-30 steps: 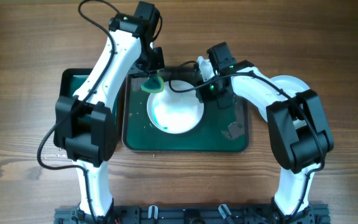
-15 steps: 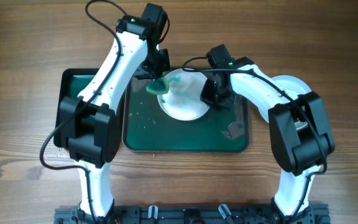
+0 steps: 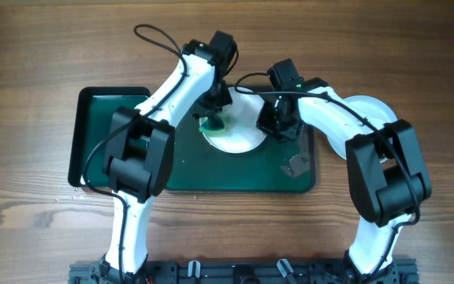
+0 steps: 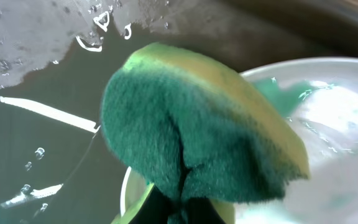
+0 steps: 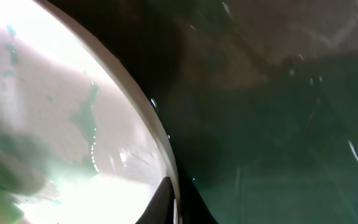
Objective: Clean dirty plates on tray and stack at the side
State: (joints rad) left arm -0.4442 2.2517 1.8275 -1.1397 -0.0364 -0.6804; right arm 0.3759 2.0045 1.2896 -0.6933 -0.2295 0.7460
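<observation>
A white plate [image 3: 239,136] with green smears lies at the back of the dark green tray [image 3: 235,175]. My left gripper [image 3: 213,117] is shut on a green and yellow sponge [image 3: 210,125] and presses it on the plate's left part. In the left wrist view the sponge [image 4: 197,137] fills the middle, over the plate [image 4: 334,118], with the fingers [image 4: 182,210] below it. My right gripper [image 3: 269,124] is shut on the plate's right rim. In the right wrist view its fingers [image 5: 176,208] pinch the rim of the wet plate [image 5: 55,106].
A second dark tray [image 3: 105,126] stands at the left, touching the first. A white plate [image 3: 373,110] lies on the table at the right, partly under my right arm. A small grey patch of water lies on the tray's right part. Water drops [image 4: 36,155] spot the tray.
My left gripper has moved right with the sponge, from the plate's left edge onto its surface. The plate has shifted toward the tray's back, held by my right gripper.
</observation>
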